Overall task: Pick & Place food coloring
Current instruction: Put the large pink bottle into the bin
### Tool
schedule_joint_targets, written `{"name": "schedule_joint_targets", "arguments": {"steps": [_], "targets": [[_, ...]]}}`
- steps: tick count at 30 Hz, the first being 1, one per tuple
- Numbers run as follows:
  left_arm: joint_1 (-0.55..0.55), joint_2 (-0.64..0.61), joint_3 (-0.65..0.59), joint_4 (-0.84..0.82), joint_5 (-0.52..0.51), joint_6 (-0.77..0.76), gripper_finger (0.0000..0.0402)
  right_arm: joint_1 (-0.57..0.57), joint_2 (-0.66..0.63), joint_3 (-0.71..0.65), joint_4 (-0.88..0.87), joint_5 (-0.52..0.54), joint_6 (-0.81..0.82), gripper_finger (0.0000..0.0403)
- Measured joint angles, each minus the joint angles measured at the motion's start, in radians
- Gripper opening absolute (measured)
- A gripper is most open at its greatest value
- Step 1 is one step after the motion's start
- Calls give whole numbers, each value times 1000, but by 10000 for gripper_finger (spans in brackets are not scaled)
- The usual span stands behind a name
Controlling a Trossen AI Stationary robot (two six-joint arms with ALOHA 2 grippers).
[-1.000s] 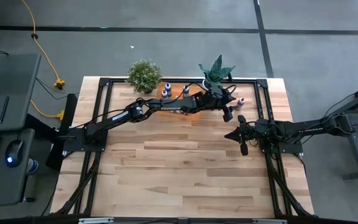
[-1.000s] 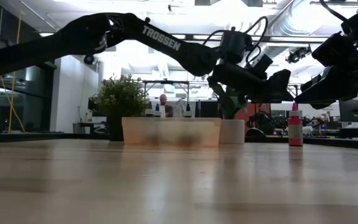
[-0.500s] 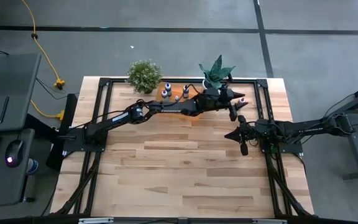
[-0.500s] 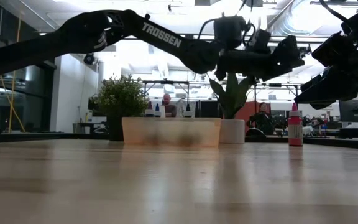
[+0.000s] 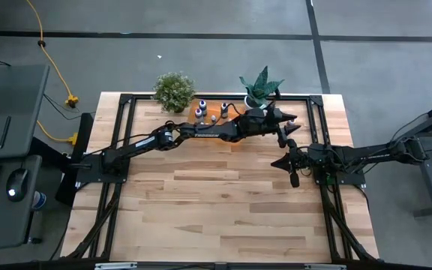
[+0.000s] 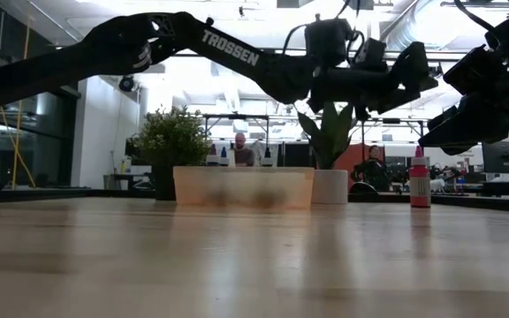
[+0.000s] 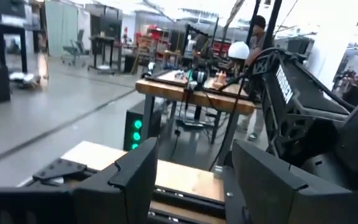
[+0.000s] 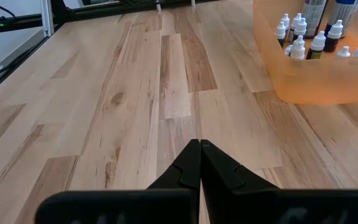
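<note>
The pink food coloring bottle (image 6: 420, 182) is seen upright on the desk (image 5: 223, 195) — just below the left hand (image 6: 411, 69), whose fingers are spread and empty; the right hand (image 8: 199, 163), pinched closed, is parked nearby.

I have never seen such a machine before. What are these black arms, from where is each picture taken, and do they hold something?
These are two robot arms working at a wooden table. One picture looks straight down on the table, one looks level across its top, and two come from cameras on the wrists.

The left gripper is open and empty, raised in the air over the far right part of the table, near a small pink bottle standing alone. The right gripper is shut, holds nothing, and waits at the table's right side.

At the far edge stands an orange tray of tiny food coloring bottles, between two potted plants.
</note>
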Motion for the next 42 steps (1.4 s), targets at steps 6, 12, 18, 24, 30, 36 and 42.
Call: {"name": "schedule_joint_targets", "arguments": {"steps": [6,12,18,24,30,36,42], "targets": [[3,-8,0,53,-20,28,202,0,0,0,0,0,0,0],[1,-13,0,50,3,19,202,0,0,0,0,0,0,0],[-12,-13,0,61,24,5,202,0,0,0,0,0,0,0],[-18,-13,0,92,3,89,202,0,0,0,0,0,0,0],[-16,-13,0,94,-15,82,202,0,0,0,0,0,0,0],[-15,-12,0,97,-19,73,202,0,0,0,-5,0,0,0],[-16,-13,0,96,-24,73,202,0,0,0,-6,0,0,0]]}}
